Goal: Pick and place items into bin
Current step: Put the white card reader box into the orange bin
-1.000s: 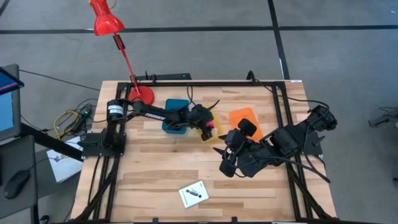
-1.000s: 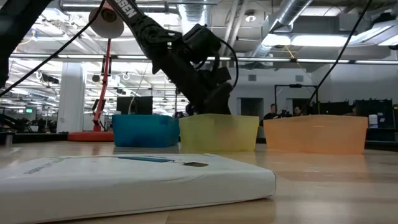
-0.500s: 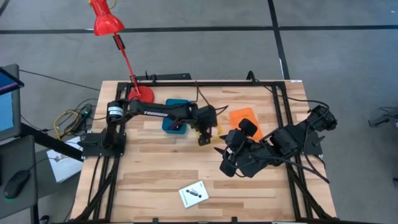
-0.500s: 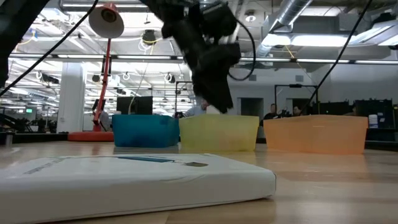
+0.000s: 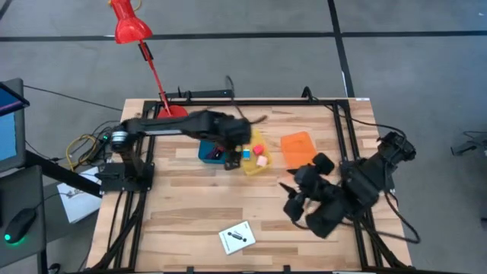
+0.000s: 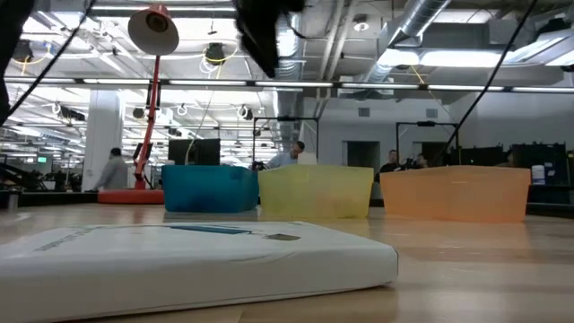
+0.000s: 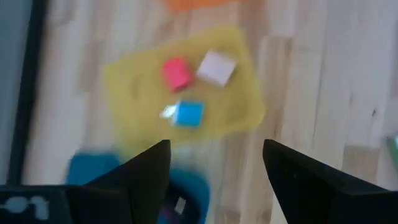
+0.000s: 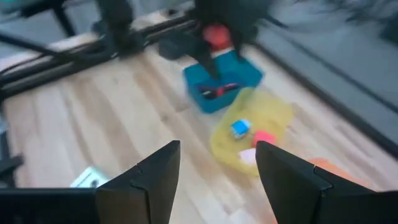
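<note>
My left gripper (image 5: pixel 230 156) hangs open and empty, high over the gap between the blue bin (image 5: pixel 211 152) and the yellow bin (image 5: pixel 257 156). On the yellow bin's floor lie a red block (image 7: pixel 176 73), a pale pink block (image 7: pixel 216 67) and a light-blue block (image 7: pixel 188 114). A black-and-red pen-like piece (image 8: pixel 217 90) lies in the blue bin (image 8: pixel 221 78). The white card (image 5: pixel 237 237) with a black mark lies flat near the table's front edge. My right gripper (image 5: pixel 291 199) is open and empty above the table's right half, pointing toward the bins.
An orange bin (image 5: pixel 298 147) stands to the right of the yellow one. A red desk lamp (image 5: pixel 131 27) rises from the far left corner. Bare wood lies between the bins and the card. People show in the room behind the table in the low view.
My left gripper has risen steeply out of the yellow bin and drawn back a little toward the table's left, tipping more downward. The three blocks now show uncovered in the yellow bin. My right arm has swung slightly toward the near right and rolled its wrist.
</note>
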`<state>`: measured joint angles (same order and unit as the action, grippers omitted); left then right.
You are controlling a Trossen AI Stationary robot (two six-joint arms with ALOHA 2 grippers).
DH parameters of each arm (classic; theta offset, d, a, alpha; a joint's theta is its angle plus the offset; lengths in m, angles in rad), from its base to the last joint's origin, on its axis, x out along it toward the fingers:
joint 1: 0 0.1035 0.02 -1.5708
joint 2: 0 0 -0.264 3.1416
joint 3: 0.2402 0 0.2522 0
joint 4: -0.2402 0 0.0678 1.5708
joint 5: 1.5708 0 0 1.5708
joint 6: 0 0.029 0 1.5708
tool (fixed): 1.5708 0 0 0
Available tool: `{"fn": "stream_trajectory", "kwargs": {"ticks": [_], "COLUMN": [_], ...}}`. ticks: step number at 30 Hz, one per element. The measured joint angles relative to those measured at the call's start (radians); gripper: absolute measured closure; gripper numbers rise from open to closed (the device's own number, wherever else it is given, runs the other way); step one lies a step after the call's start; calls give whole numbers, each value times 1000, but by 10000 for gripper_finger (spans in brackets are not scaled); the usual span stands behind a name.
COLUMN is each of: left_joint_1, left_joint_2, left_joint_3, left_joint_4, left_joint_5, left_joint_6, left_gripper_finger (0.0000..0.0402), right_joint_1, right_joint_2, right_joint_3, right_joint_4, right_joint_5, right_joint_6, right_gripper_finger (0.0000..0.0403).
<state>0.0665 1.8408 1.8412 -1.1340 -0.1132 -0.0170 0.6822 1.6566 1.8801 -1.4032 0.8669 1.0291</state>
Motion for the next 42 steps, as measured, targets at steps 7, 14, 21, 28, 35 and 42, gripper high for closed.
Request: {"fn": "stream_trajectory", "kwargs": {"ticks": [7,14,21,28,35,42], "left_joint_1": [-113,-343,-556,-616,-640,-697], "left_joint_2": [-259,-565,-782,-801,-706,-547], "left_joint_3": [-44,-293,-678,-991,-1184,-1195], "left_joint_4": [-137,-63,175,349,846,1174], "left_joint_5": [-154,-341,-343,-231,-117,-48], "left_joint_6": [-144,-355,-640,-801,-717,-518], "left_gripper_finger": [156,156,156,156,170,228], "right_joint_1": [143,166,123,73,24,-2], "right_joint_2": [1,118,286,362,351,346], "right_joint_3": [-2,-74,-86,-86,-86,-85], "right_joint_4": [-164,-4,171,218,210,345], "right_joint_5": [131,130,3,-109,-120,-313], "right_joint_6": [231,284,317,327,303,332], "right_gripper_finger": [198,198,198,198,198,198]}}
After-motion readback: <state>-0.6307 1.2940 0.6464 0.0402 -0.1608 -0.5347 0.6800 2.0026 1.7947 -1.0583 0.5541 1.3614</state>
